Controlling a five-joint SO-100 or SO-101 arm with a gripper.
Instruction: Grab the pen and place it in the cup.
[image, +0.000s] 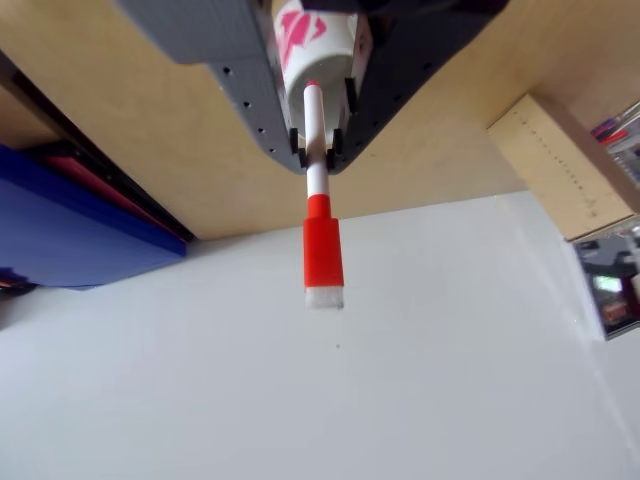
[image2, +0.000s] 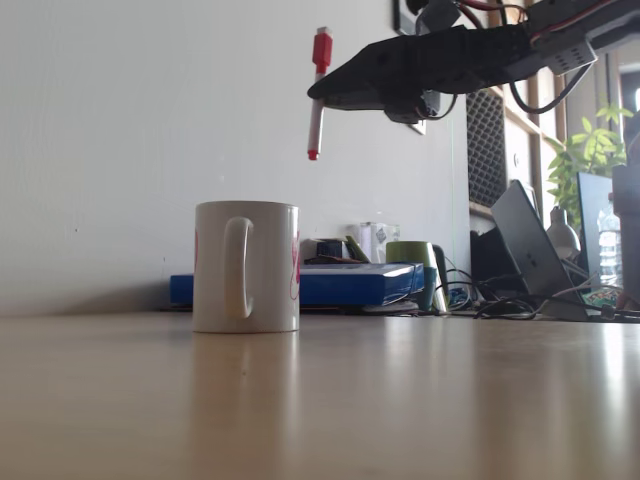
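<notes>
The pen (image2: 318, 95) hangs nearly upright in the air, red cap on top and small red tip pointing down. My gripper (image2: 320, 93) is shut on its white barrel, above and a little to the right of the cup (image2: 246, 266) in the fixed view. That cup, a white mug with its looped handle facing the camera, stands on the wooden table (image2: 400, 400). In the other view the gripper (image: 318, 142) pinches the pen (image: 322, 245) between its black fingers (image: 297, 140), and the cup (image: 312, 45) with its pink design lies directly past the pen's small tip.
A blue box (image2: 350, 284) lies behind the cup with a green mug (image2: 413, 262), cables and a laptop (image2: 530, 250) further right. A white wall (image2: 130, 130) stands behind the table. In the other view a wooden block (image: 560, 165) sits at the right.
</notes>
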